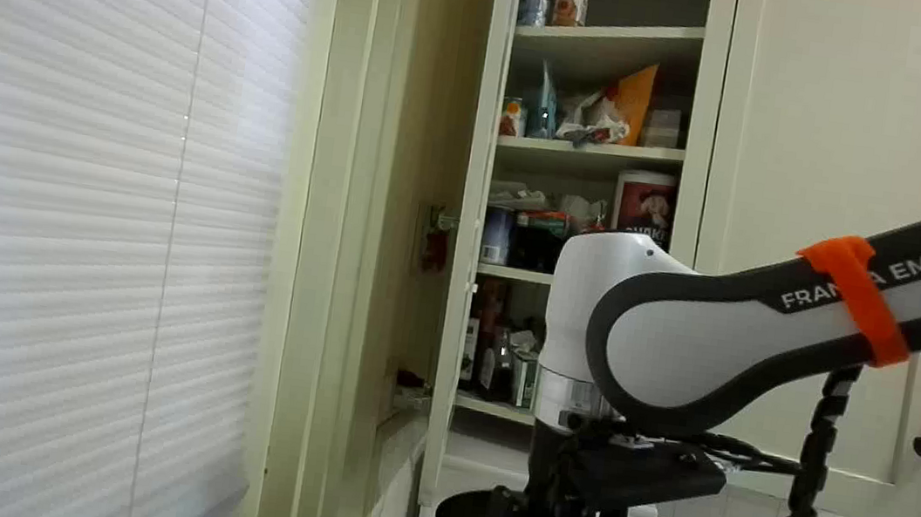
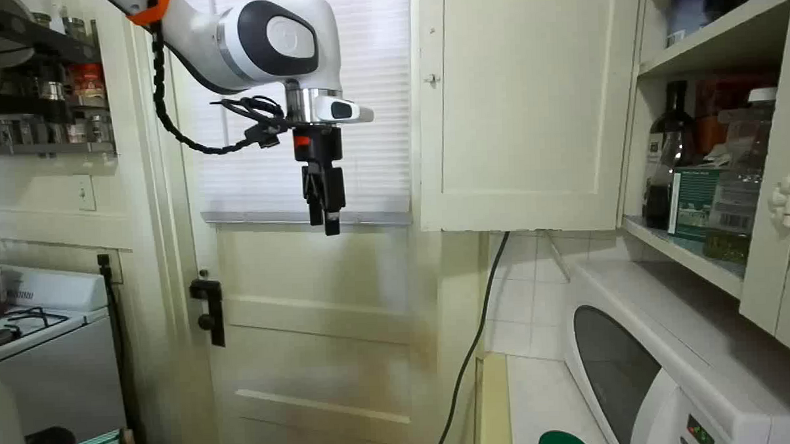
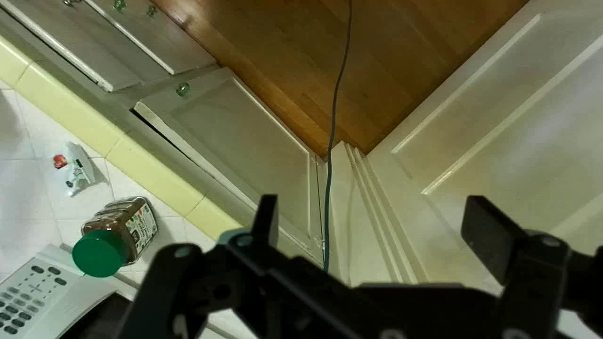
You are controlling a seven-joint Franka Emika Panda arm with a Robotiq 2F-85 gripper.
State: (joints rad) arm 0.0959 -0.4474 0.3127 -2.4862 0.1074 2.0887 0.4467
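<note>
Hanging tip-down in front of the door (image 2: 305,271), the end effector (image 3: 371,219) has its jaws wide apart. Wrist view: green-lidded jar (image 3: 120,233) stands on the tiled table (image 3: 23,195) at about 9 o'clock, well apart from the end effector. Small packet (image 3: 75,170) lies at 11 o'clock from the jar; microwave (image 3: 35,301) just beside the jar, toward 8 o'clock.

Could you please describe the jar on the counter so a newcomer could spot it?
In the wrist view, find the microwave at lower left. On the white tiles beside it, near a packet, stands the jar; its green lid sets it apart.
</note>
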